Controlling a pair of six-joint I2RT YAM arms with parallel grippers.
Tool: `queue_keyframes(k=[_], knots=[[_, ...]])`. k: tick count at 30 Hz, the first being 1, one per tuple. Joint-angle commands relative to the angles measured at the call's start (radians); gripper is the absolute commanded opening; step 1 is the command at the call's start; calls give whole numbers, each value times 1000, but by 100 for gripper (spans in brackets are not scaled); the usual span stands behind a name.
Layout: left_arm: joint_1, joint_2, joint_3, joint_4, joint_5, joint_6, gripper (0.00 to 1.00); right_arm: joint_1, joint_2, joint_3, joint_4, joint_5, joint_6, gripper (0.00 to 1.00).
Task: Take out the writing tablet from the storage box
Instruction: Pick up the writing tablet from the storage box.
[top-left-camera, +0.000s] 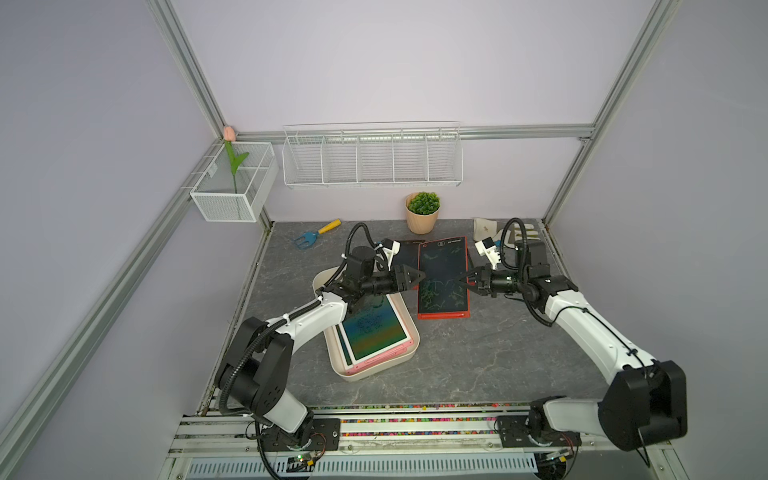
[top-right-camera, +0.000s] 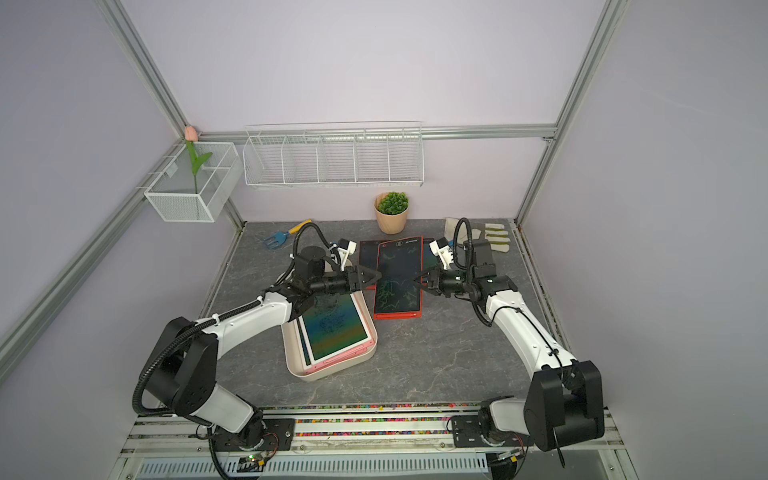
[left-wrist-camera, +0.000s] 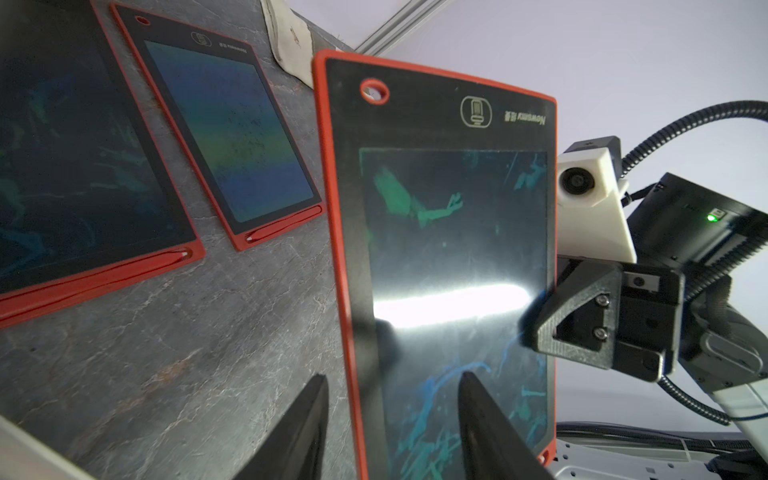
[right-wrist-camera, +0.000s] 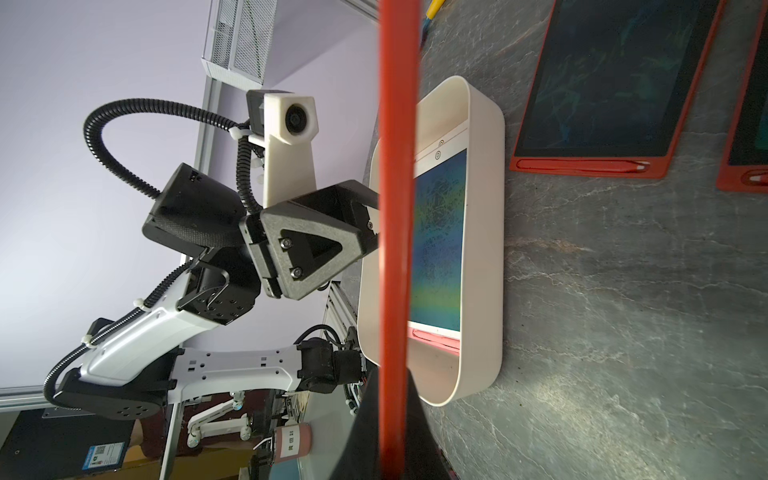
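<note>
A red-framed writing tablet (top-left-camera: 442, 278) hangs above the table between both arms, to the right of the storage box (top-left-camera: 376, 374). My right gripper (top-left-camera: 460, 281) is shut on its right edge, which runs between the jaws in the right wrist view (right-wrist-camera: 392, 374). My left gripper (left-wrist-camera: 392, 376) is open. Its fingers (left-wrist-camera: 307, 419) straddle the tablet's (left-wrist-camera: 449, 232) left edge with a gap on each side. The cream-white box (right-wrist-camera: 484, 249) holds a white-framed tablet (top-left-camera: 374, 328) stacked on a pink one (top-left-camera: 374, 361).
Two more red tablets (left-wrist-camera: 83, 145) (left-wrist-camera: 232, 137) lie flat on the table under and behind the held one. A potted plant (top-left-camera: 422, 212), a blue rake (top-left-camera: 316, 235) and gloves (top-right-camera: 494, 239) sit along the back. A wire rack (top-left-camera: 372, 156) and a mesh basket (top-left-camera: 232, 183) hang on the walls.
</note>
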Motion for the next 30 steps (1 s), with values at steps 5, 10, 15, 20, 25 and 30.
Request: queue_keyframes(k=[5,10,15,20,25,30], knots=[[-2,45,10,57,29,-12,51,-23,-25,-1,88,-71,32,7],[-5,70,0,154,59,-68,52,-25,-14,-1,106,-88,41,7],[-20,96,-3,246,106,-117,51,-27,7,-14,173,-112,75,7],[-28,123,-23,378,161,-195,47,-31,45,-13,208,-125,92,7],[-29,112,-35,391,164,-203,41,-41,93,-6,227,-138,102,7],[-29,100,-32,353,161,-180,33,-56,124,15,184,-139,73,17]])
